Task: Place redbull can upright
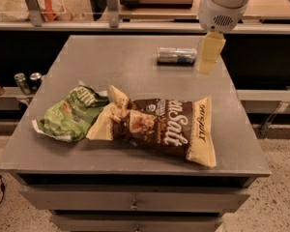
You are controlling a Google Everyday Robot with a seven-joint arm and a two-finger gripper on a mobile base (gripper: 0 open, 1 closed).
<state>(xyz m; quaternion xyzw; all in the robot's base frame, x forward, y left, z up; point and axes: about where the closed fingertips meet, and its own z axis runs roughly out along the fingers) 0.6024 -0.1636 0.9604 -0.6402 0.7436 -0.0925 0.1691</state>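
The redbull can (177,55), slim with a silver and blue body, lies on its side at the back right of the grey table (135,76). My gripper (209,62) hangs from the white arm just to the right of the can, its pale yellow fingers pointing down above the table's right part. It holds nothing that I can see.
A brown and cream snack bag (159,127) and a green snack bag (70,114) lie across the table's front half. Small dark cans (28,82) stand on a low shelf at the left. A counter with a rail runs behind the table.
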